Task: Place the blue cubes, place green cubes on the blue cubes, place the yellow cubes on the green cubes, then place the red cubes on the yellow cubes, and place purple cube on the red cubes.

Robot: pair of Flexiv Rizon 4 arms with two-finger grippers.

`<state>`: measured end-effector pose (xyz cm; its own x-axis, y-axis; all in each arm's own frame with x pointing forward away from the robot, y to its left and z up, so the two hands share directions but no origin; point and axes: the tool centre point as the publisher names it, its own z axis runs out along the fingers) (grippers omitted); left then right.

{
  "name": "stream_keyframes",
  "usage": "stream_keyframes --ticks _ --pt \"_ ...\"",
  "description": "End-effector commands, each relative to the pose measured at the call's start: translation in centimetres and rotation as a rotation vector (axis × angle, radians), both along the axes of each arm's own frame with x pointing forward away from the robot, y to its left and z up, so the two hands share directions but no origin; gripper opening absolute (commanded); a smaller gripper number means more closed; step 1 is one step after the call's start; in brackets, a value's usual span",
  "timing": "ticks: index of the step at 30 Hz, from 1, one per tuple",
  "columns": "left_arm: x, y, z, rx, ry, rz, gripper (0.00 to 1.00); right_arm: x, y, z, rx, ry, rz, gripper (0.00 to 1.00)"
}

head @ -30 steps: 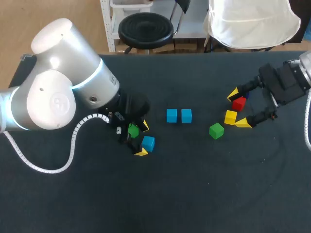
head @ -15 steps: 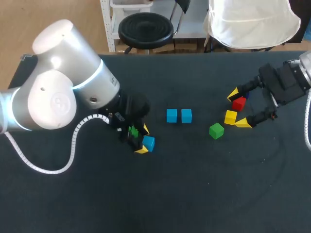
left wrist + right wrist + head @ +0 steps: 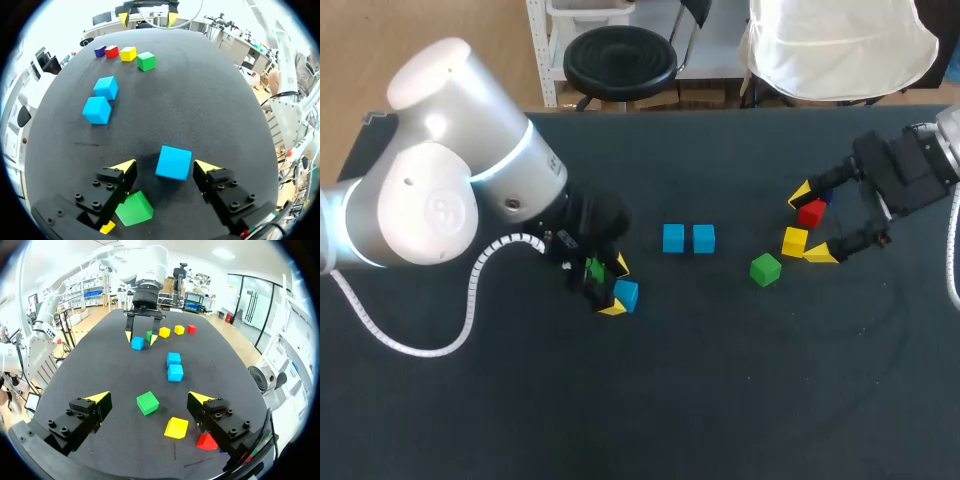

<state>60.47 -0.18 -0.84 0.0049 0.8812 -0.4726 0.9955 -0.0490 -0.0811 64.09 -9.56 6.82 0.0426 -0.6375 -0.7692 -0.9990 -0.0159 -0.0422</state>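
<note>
Blue cube [image 3: 173, 162], probably light and rigid, sits untouched inside the wide-open left hand [image 3: 165, 166]; pinch opposite flat faces.

Purple cube [image 3: 826, 198] mostly hidden behind red cube [image 3: 811, 213].

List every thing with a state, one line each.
left gripper: open, straddling an ungripped blue cube
right gripper: open, empty
two blue cubes: side by side, nothing on top
green cube beside left gripper: loose, unstacked
yellow cube: loose, unstacked
red cube: loose, unstacked
</note>
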Motion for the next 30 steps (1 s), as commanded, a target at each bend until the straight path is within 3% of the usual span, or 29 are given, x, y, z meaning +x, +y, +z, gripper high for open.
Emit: stream_keyframes --ticks 1,4,6,8,10,16,22,25,30 --pt "0.0 0.1 0.1 0.000 -0.001 -0.001 0.65 0.0 0.0 0.0 0.002 -0.001 0.001 1.00" --pt "0.0 0.0 0.2 -0.001 -0.004 -0.003 0.58 0.0 0.0 0.0 0.002 -0.001 0.001 1.00" --pt "-0.1 0.0 0.2 -0.001 -0.005 -0.005 0.47 0.0 0.0 0.0 0.002 -0.001 0.001 1.00" --pt "-0.1 0.0 0.0 0.002 -0.003 -0.006 0.32 0.0 0.0 0.0 0.002 -0.001 0.001 1.00" --pt "-0.1 0.0 -0.1 0.002 0.000 -0.007 0.00 0.0 0.0 0.0 0.002 -0.001 0.001 1.00" --pt "-0.5 -0.2 0.5 0.009 -0.010 -0.016 0.00 0.0 0.0 0.0 0.002 -0.001 0.001 1.00" --pt "-1.3 -0.6 2.6 0.005 -0.046 -0.023 0.00 0.0 0.0 0.0 0.002 -0.001 0.001 1.00" --pt "-1.2 -1.0 2.8 0.037 0.004 -0.017 0.00 0.0 0.0 0.0 0.002 -0.001 0.001 1.00" --pt "-0.4 -1.5 3.4 0.073 -0.010 0.006 0.00 0.0 0.0 0.0 0.002 -0.001 0.001 1.00"
